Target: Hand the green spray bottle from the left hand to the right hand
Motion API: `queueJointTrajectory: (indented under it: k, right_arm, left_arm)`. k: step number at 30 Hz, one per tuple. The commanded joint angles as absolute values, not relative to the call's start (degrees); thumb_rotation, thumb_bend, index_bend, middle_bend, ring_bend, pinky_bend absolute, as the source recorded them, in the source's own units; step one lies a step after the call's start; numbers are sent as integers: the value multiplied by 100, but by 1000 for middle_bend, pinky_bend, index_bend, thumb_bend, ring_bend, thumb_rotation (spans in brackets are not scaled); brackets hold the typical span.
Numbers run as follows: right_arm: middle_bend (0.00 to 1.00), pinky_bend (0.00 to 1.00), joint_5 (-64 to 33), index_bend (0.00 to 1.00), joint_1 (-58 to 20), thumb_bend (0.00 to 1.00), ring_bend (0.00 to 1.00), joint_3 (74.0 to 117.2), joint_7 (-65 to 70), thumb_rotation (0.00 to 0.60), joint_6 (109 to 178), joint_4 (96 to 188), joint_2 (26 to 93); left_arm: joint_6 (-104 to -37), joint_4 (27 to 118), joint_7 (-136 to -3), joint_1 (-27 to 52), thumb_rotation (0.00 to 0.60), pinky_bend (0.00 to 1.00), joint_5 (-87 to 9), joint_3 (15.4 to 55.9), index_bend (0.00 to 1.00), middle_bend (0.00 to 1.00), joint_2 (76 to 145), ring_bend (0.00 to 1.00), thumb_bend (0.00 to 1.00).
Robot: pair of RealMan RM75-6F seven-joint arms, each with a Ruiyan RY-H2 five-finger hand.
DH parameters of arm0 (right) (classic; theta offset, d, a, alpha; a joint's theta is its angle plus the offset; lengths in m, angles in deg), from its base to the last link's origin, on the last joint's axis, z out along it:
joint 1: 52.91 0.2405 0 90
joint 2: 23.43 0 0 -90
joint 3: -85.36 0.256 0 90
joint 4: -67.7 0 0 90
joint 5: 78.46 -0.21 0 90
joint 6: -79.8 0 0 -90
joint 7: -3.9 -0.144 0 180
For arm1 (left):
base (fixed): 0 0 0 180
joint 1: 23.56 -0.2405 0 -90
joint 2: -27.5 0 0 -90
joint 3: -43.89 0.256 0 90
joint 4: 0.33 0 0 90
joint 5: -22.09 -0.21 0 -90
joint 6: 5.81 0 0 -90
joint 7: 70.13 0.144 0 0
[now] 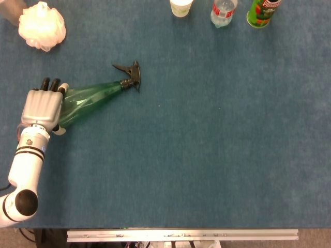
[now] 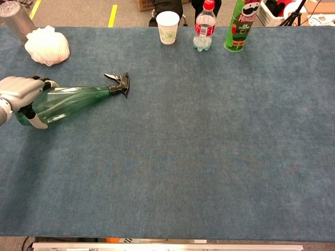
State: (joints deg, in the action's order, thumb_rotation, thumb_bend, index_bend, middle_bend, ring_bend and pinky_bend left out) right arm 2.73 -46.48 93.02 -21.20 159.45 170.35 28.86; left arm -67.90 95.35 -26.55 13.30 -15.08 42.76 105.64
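Green spray bottle point(image 1: 90, 98), black nozzle point(image 1: 129, 75); blue table point(image 1: 217, 144); white puff point(image 1: 41, 25)

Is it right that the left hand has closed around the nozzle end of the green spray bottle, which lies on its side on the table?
Not quite. The left hand grips the wide base end of the green spray bottle, not the nozzle end; the black trigger head points away from it, free. The head view shows this. The bottle does lie on its side on the table.
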Motion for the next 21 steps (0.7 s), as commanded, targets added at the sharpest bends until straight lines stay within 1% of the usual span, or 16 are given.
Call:
queueJointTrajectory:
  k: [1, 4, 6, 9, 13, 16, 21]
  right_arm:
    - [197, 67, 274, 191, -4636, 209, 27, 9309, -2099, 600, 15941, 17053, 2895]
    - [197, 67, 269, 191, -4608, 210, 27, 9327, -2082, 600, 15921, 17102, 2903]
    - [197, 67, 284, 191, -4576, 210, 27, 9352, -2068, 600, 15916, 17137, 2908]
    - [197, 67, 325, 191, -4521, 209, 27, 9392, -2060, 600, 15909, 17194, 2912]
    - [197, 67, 407, 191, -4395, 209, 27, 9461, -2147, 600, 15836, 17326, 2904]
    - [197, 67, 399, 191, -4248, 209, 27, 9514, -2413, 600, 15623, 17449, 2869]
    - [197, 67, 457, 191, -3966, 209, 27, 9565, -2782, 600, 15237, 17536, 2884]
  left_arm:
    - [-6661, 9461, -2872, 1303, 600, 478, -1623, 4290, 279, 180, 10565, 170, 191]
    - [-6590, 9497, -3402, 1197, 600, 519, -1986, 4205, 333, 248, 10508, 236, 204]
    - [-6560, 9533, -3811, 1109, 600, 535, -2354, 4167, 348, 270, 10426, 245, 204]
    - [-6500, 9635, -4377, 1009, 600, 537, -2798, 4093, 353, 286, 10284, 246, 204]
    - [-6237, 9978, -5408, 886, 600, 537, -3315, 3933, 357, 292, 9962, 247, 204]
    - [-6112, 10214, -6186, 789, 600, 538, -3727, 3807, 358, 292, 9764, 247, 204]
    - [-6076, 10531, -7052, 663, 600, 538, -4429, 3747, 356, 295, 9509, 247, 204]
